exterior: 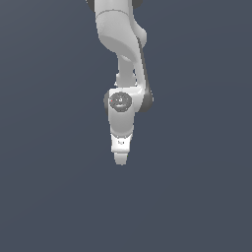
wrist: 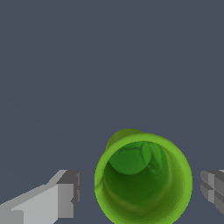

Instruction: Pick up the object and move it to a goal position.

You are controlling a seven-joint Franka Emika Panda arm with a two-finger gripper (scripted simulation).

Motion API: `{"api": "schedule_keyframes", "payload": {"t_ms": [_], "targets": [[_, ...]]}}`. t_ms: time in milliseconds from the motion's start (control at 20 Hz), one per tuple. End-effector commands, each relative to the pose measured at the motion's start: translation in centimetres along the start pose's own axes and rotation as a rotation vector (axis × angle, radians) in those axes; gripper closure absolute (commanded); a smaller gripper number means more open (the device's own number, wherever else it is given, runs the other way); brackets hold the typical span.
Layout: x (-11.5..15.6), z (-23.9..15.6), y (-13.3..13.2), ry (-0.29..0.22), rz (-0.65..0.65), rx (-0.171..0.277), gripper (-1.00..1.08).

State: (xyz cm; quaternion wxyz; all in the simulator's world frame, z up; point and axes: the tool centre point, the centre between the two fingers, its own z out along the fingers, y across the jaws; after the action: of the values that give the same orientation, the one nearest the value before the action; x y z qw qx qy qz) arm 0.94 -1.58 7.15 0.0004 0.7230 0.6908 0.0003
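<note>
The object [wrist: 143,179] is a bright green cup-like cylinder with a hollow top, seen from above in the wrist view. It stands between my gripper's [wrist: 144,192] two fingers, with a gap on each side, so the gripper is open and not touching it. One grey fingertip [wrist: 70,192] is on one side and the other fingertip [wrist: 212,190] on the opposite side. In the exterior view the white arm points down and my gripper [exterior: 121,158] hides the object.
A plain dark grey-blue surface [exterior: 49,172] fills both views. No other objects show.
</note>
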Motion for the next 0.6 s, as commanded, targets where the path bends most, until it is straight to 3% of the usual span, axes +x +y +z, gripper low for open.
{"api": "schedule_keyframes", "payload": {"t_ms": [0,350,400,550], "targets": [[0.0,1.4,-0.1,0.000,-0.002,0.001,-0.92],[0.0,2.9,0.0,0.000,-0.003,0.001,-0.92],[0.0,2.9,0.0,0.000,-0.003,0.001,1.08],[0.0,2.9,0.0,0.000,-0.003,0.001,1.08]]}}
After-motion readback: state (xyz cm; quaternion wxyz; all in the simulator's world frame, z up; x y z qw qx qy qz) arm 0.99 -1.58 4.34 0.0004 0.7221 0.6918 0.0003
